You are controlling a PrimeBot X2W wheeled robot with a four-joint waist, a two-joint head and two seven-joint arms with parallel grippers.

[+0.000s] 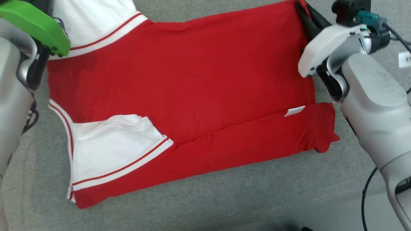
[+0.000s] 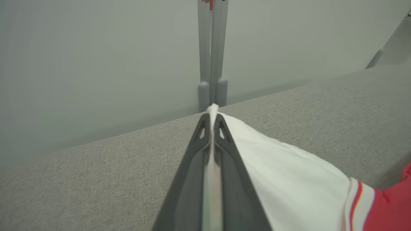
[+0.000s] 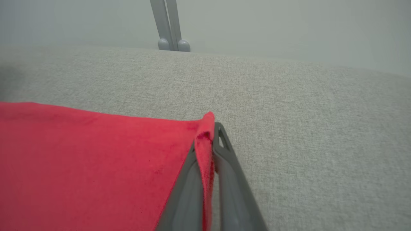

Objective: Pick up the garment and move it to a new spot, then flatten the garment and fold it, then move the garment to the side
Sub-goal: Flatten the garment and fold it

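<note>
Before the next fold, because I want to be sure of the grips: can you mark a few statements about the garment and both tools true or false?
1. The left tool is shut on the white sleeve of the garment. True.
2. The right tool is open and clear of the cloth. False: it is shut on a red corner of the garment.
3. The garment's near edge is folded over onto its body, with a small white label showing beside the fold. True.
4. The garment lies on a bare wooden table. False: it lies on a grey fabric surface.
</note>
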